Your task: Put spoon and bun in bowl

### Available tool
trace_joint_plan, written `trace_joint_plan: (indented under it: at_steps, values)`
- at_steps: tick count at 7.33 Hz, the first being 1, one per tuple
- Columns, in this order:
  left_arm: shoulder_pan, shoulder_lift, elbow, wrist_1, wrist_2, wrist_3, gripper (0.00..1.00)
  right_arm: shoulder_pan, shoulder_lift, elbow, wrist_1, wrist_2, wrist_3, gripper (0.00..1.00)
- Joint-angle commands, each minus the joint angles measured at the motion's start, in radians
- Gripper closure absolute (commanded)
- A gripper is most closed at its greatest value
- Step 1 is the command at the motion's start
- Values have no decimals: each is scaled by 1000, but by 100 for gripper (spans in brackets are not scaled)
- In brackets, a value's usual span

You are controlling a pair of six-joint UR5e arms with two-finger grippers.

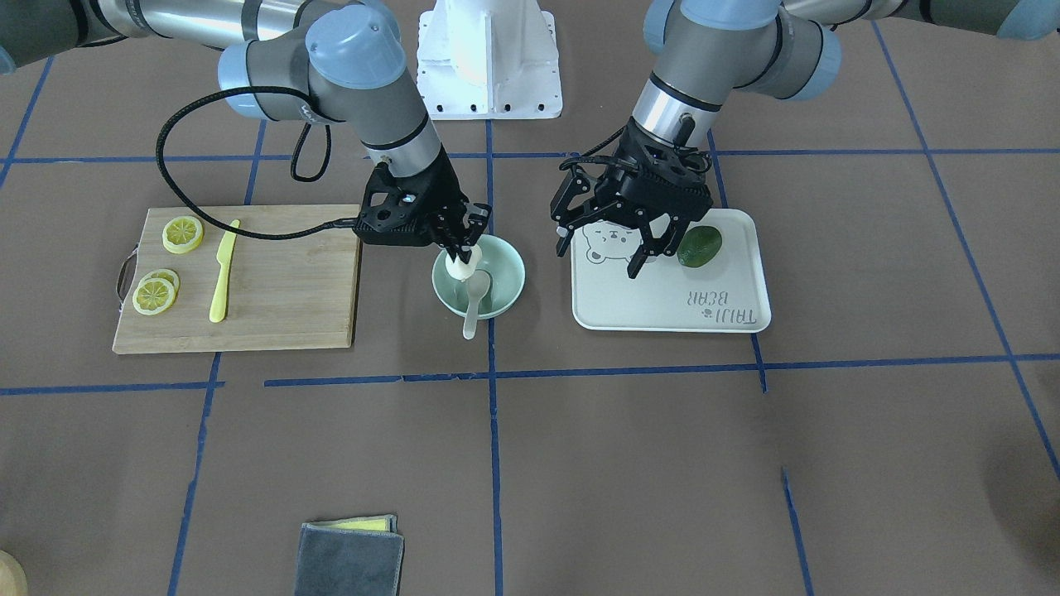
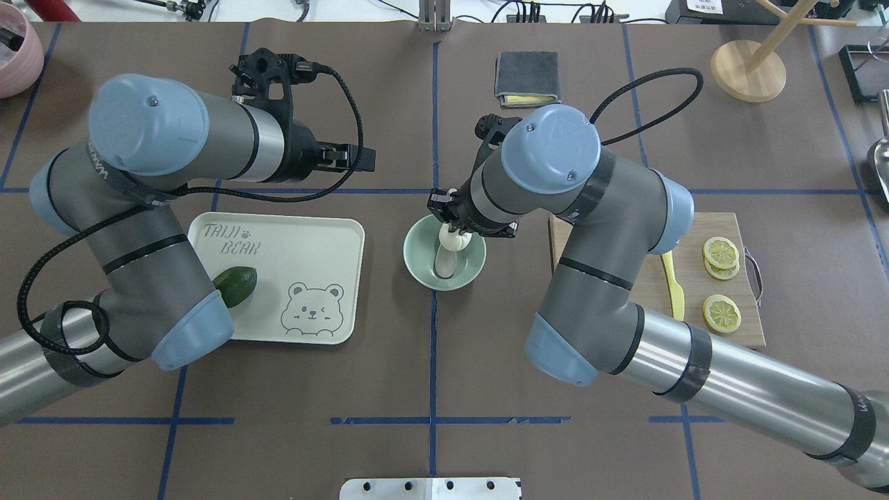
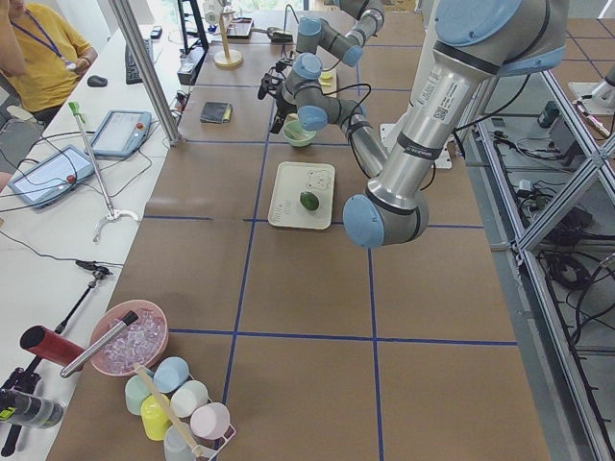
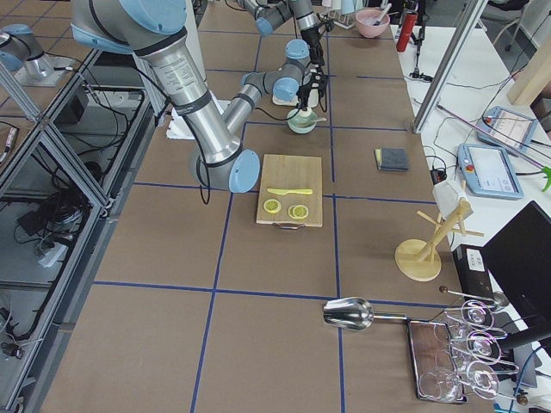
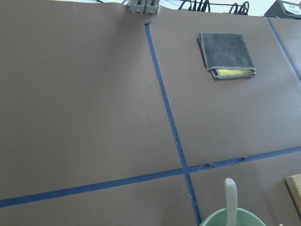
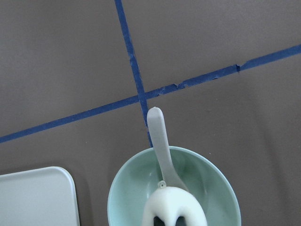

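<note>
Mint-green, round and smooth, the bowl (image 1: 509, 266) sits in the middle of the brown counter (image 1: 629, 463), and both task items are at it. The small off-white soup spoon (image 1: 474, 300) has its scoop inside and its short handle poking out over the rim, away from the robot. The little white steamed bun (image 1: 460, 266) is pinched between the fingers of the right claw (image 1: 464, 251), over the bowl's inside and right beside the spoon's scoop. Honestly can't tell if the bun's bottom touches the bowl or hangs just above it.

The overhead view is no help, since the right arm's wrist covers nearly the whole claw and only a bit of bun peeks out. The right wrist camera cuts the bun off at the bottom edge, and the fingers are just dark blobs under it. The left wrist camera catches only a sliver of rim plus the spoon's handle tip.

The left claw (image 1: 613, 248) hangs with its fingers spread wide, holding nothing, above the bare counter just past the far edge of a white rectangular tray with a bear drawing (image 1: 662, 310). The claw hides part of the bear. A dark green oval fruit (image 1: 700, 246) lies on that tray too.
</note>
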Motion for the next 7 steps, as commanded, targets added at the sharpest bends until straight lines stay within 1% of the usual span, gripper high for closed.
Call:
trace_joint_plan:
  at_steps: [1, 2, 3, 4, 5, 6, 7]
  values:
    - [-2, 3, -2, 2, 0, -2, 2, -24, 47, -60, 7, -59, 78, 0]
    - [-3, 49, -21, 3, 0, 12, 3, -19, 25, -23, 7, -50, 74, 0]
    - [-18, 87, -39, 5, 0, 108, 3, -15, -55, 44, 7, -47, 28, 0]
    - [-44, 139, -59, 3, -3, 157, 3, 22, -140, 136, 7, -20, -33, 0]
    - [-66, 175, -71, 3, -30, 209, 3, 104, -236, 205, 2, 79, -86, 0]
    - [-104, 228, -88, 2, -47, 283, 3, 208, -318, 224, 2, 185, -205, 0]
    - [-139, 301, -114, 0, -49, 388, 3, 304, -410, 224, 2, 233, -358, 0]
